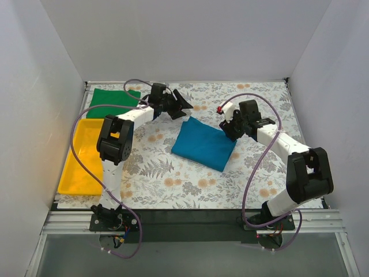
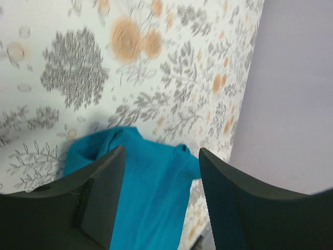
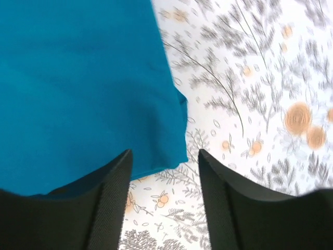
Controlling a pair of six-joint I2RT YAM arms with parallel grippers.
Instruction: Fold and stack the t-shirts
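Note:
The teal-blue t-shirt (image 1: pixel 203 145) lies folded into a rectangle in the middle of the table. It also shows in the left wrist view (image 2: pixel 151 192) and the right wrist view (image 3: pixel 78 83). The green t-shirt (image 1: pixel 113 97) lies folded flat at the back left. My left gripper (image 1: pixel 183 104) is open and empty, just above the teal shirt's back left corner. My right gripper (image 1: pixel 229 130) is open and empty, over the teal shirt's right corner.
A yellow plastic tray (image 1: pixel 81 167) sits along the left edge, in front of the green shirt. The flowered tablecloth (image 1: pixel 173 179) covers the table. White walls close the back and both sides.

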